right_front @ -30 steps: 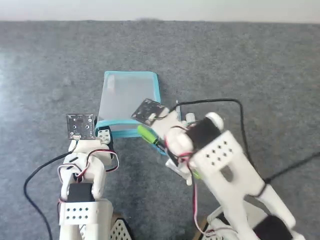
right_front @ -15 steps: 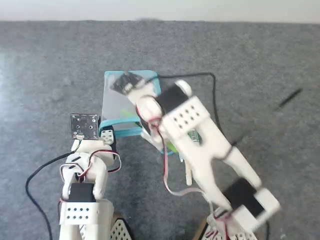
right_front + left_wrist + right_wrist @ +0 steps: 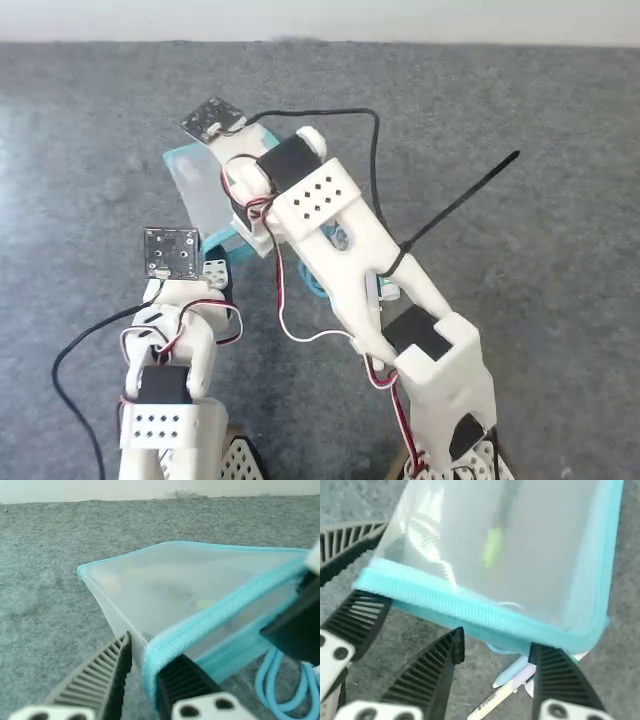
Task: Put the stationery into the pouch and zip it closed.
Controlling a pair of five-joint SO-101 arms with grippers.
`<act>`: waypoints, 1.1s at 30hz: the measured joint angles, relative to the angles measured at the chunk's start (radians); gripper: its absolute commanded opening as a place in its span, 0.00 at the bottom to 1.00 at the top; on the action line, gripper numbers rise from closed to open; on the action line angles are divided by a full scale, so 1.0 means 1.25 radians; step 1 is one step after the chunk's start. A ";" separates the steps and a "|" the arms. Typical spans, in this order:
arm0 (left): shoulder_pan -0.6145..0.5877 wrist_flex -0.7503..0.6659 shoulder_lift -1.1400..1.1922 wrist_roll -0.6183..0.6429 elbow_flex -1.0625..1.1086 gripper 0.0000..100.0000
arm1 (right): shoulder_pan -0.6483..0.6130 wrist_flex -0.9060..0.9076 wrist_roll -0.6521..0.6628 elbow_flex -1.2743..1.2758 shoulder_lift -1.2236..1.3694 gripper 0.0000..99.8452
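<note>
I judged the job was only part done: more than one item was inside and the zip was not shut. The see-through plastic pouch [image 3: 198, 200] with light blue trim lay on the grey fuzzy carpet [image 3: 560, 120], at about 10 o'clock from the table's middle. My right arm stretched from 5 o'clock across it toward 11 o'clock. My left arm sat at 7 o'clock.

The left gripper [image 3: 145, 654] looked to be pinching the pouch's near corner, with the blue trim squeezed between its ridged fingers. The right gripper [image 3: 496, 644] was half open and held nothing. Its two black fingers stood on the near side of the soft blue zip edge [image 3: 440, 602].

To do this step well, I thought the left gripper should hold tight so the mouth stays lifted. The right gripper should go low and slow, grab the next pen near its middle, and slide it in under the zip edge without shoving the pouch away.

The pouch looked soft, floppy and shiny, and its mouth end was tipped up. Through its clear wall I saw a thin green pen [image 3: 492, 547]. A thin white pen [image 3: 496, 699] poked out below the zip edge, just beside the right gripper. I could not tell if it lay in the mouth or on the carpet. A light blue cord loop [image 3: 280, 680] lay by the mouth.
</note>
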 measured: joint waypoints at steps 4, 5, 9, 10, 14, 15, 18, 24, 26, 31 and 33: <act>-0.001 0.000 0.000 0.004 -0.001 0.01 | 0.009 0.000 0.002 0.045 -0.125 0.25; -0.001 0.000 0.000 -0.002 -0.001 0.01 | 0.011 0.000 0.002 0.076 -0.167 0.25; 0.000 0.000 0.000 -0.002 -0.001 0.01 | 0.014 -0.001 0.002 0.263 -0.341 0.25; 0.000 0.000 0.000 -0.002 -0.001 0.01 | 0.020 -0.005 0.002 0.317 -0.382 0.25; 0.000 0.000 0.000 -0.002 -0.001 0.01 | 0.086 -0.063 0.001 0.581 -0.508 0.25; 0.000 0.000 0.000 -0.002 -0.001 0.01 | 0.114 -0.091 0.001 0.652 -0.524 0.25; 0.000 0.000 0.000 -0.002 -0.001 0.01 | 0.200 -0.207 -0.001 0.853 -0.530 0.25; 0.000 0.000 0.000 -0.002 -0.001 0.01 | 0.238 -0.409 -0.012 1.002 -0.490 0.25; 0.000 0.000 0.000 -0.002 -0.001 0.01 | 0.241 -0.444 -0.033 1.005 -0.465 0.25; 0.000 0.000 0.000 -0.002 -0.001 0.01 | 0.242 -0.509 -0.056 1.013 -0.401 0.25; 0.000 0.000 0.000 -0.002 -0.001 0.01 | 0.253 -0.530 -0.071 1.013 -0.371 0.25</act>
